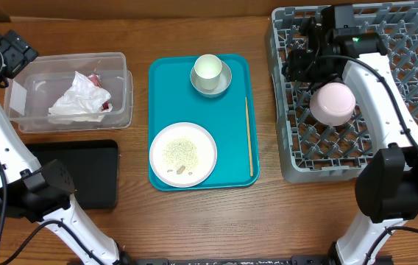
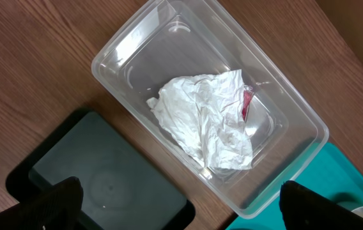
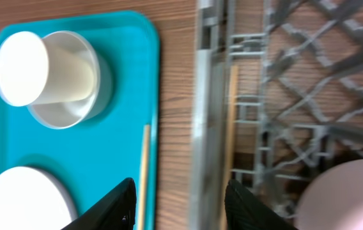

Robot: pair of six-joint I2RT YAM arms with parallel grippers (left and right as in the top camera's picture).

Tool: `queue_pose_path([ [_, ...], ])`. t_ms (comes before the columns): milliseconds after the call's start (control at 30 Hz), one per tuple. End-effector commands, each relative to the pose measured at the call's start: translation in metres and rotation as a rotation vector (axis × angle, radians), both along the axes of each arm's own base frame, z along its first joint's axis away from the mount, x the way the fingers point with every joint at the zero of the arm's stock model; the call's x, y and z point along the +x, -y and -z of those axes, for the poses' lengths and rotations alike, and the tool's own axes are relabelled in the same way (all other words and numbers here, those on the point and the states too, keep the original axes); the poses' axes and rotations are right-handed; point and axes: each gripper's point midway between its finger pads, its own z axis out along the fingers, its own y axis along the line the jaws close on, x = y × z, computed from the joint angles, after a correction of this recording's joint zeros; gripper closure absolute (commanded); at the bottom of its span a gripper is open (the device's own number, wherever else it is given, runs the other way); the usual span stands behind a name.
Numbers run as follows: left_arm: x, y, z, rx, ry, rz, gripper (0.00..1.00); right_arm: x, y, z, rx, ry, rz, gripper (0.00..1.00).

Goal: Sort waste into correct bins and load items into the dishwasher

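Note:
A crumpled white napkin (image 1: 80, 98) (image 2: 204, 121) lies in the clear tub (image 1: 121, 81) (image 2: 284, 108). The black tray (image 1: 84, 177) (image 2: 92, 172) sits in front of it. On the teal tray a cup (image 1: 207, 68) (image 3: 41, 67) stands in a small bowl (image 1: 226, 79) (image 3: 89, 108). A plate (image 1: 202, 158) (image 3: 22, 198) holds rice grains (image 1: 180, 152). A pale-pink bowl (image 1: 333, 103) (image 3: 351, 198) lies upside down in the grey dish rack (image 1: 408, 96) (image 3: 309, 76). My left gripper (image 1: 14, 53) (image 2: 185, 214) hangs open above the tub. My right gripper (image 1: 295, 68) (image 3: 180, 207) is open over the rack's left wall, holding nothing.
One wooden chopstick (image 1: 249, 136) (image 3: 144, 172) lies along the right side of the teal tray (image 1: 161, 96) (image 3: 124, 76). Another chopstick (image 3: 231, 121) lies just inside the rack's left wall. Bare wooden table (image 1: 135, 221) shows between the tub, tray and rack.

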Motion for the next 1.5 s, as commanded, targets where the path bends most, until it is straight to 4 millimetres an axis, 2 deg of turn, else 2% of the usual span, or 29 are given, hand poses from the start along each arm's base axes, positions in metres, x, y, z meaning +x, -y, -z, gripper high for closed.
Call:
queue_pose_path([
  [0,0.0,-0.001,0.002,0.009,-0.012,0.016,0.0,-0.013,-0.032,-0.013,0.068,-0.012,-0.038,0.53],
  [167,0.0,-0.001,0.002,0.009,-0.012,0.016,0.0,-0.029,-0.065,-0.006,0.029,-0.056,-0.042,0.51],
  [333,0.0,-0.001,0.002,0.009,-0.012,0.016,0.0,-0.035,-0.076,0.013,-0.148,-0.055,0.105,0.5],
  [500,0.0,-0.001,0.002,0.009,-0.012,0.016,0.0,-0.049,-0.079,0.05,-0.247,-0.081,0.21,0.62],
  [667,0.0,-0.001,0.002,0.009,-0.012,0.016,0.01,-0.066,-0.088,0.098,-0.234,-0.136,0.206,0.63],
  [767,0.0,-0.001,0.002,0.009,-0.012,0.016,0.0,-0.074,-0.094,0.118,-0.207,-0.185,0.184,0.63],
  [1133,0.0,-0.001,0.002,0.009,-0.012,0.016,0.0,-0.081,-0.1,0.144,-0.215,-0.234,0.163,0.63],
  [1400,0.0,-0.001,0.002,0.009,-0.012,0.016,0.0,-0.087,-0.096,0.17,-0.244,-0.27,0.162,0.63],
  [1467,0.0,-0.001,0.002,0.009,-0.012,0.016,0.0,-0.089,-0.096,0.174,-0.249,-0.282,0.162,0.65],
])
